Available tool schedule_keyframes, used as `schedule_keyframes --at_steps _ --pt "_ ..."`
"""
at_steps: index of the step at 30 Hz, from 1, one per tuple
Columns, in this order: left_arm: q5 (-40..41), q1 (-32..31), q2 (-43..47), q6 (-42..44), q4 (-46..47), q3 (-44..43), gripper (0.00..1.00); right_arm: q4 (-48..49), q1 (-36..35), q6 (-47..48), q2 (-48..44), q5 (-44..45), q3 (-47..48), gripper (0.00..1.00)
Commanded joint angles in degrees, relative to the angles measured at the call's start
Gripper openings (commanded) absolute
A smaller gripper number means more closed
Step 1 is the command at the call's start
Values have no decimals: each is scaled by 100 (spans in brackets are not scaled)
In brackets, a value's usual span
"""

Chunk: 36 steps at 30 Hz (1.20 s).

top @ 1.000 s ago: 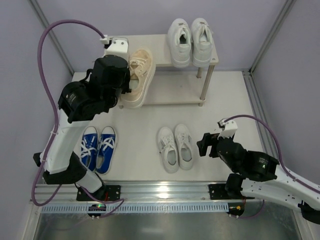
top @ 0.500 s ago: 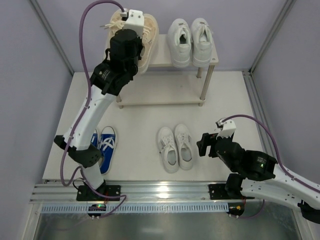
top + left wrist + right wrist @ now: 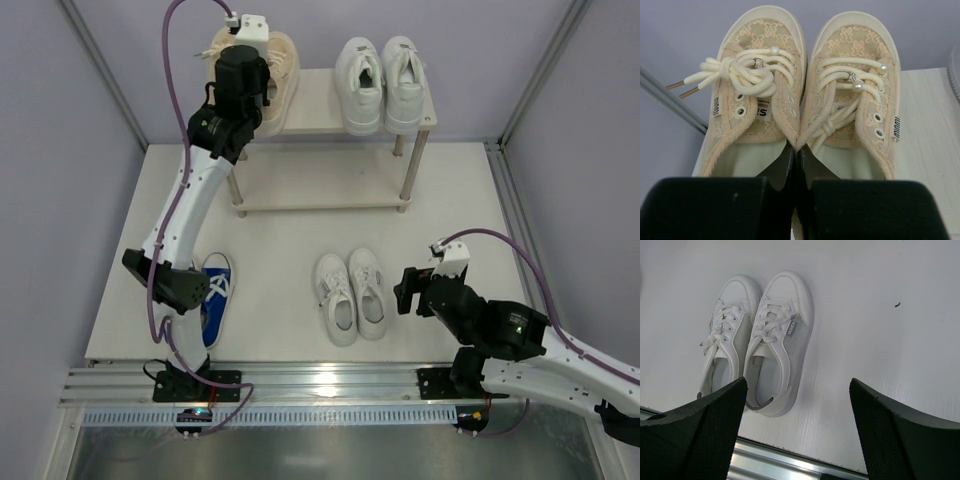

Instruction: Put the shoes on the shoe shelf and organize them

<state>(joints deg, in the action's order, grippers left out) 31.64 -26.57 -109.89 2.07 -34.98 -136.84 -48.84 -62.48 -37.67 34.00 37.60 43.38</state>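
The left gripper (image 3: 796, 150) is clamped shut on the inner walls of 2 beige canvas shoes (image 3: 760, 115), held over the shoe shelf (image 3: 318, 102) at its top-left end. If released overhanging that edge, 1 could be tipped off. The right gripper (image 3: 797, 385) is spread open, empty.

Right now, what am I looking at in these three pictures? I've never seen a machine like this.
These are two robot arms bolted to a table, tidying shoes. The wide picture comes from a fixed camera above and behind them. The other two come from a small camera on each wrist. The left arm's fingers are shut, pinching together the inner sides of a pair of beige canvas sneakers at the left end of the top board of the shoe shelf. Large white sneakers already stand on that board. The right arm's fingers are open and empty, above smaller white sneakers on the table. Blue sneakers lie by the left arm, partly hidden.
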Motion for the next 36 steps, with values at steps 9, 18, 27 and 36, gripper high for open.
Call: schedule_keyframes --at_steps 9,18,27,36 --pt "-18 169 363 -558 1301 -537 0 243 -10 -127 344 19 92 85" --pt "88 161 424 -1172 950 -353 0 243 -10 -144 344 -7 66 85" --pt "246 169 398 -1437 730 -238 0 243 -19 -162 388 -16 39 85" --pt "176 161 433 -1543 606 -115 9 287 -19 -162 441 -34 4 85"
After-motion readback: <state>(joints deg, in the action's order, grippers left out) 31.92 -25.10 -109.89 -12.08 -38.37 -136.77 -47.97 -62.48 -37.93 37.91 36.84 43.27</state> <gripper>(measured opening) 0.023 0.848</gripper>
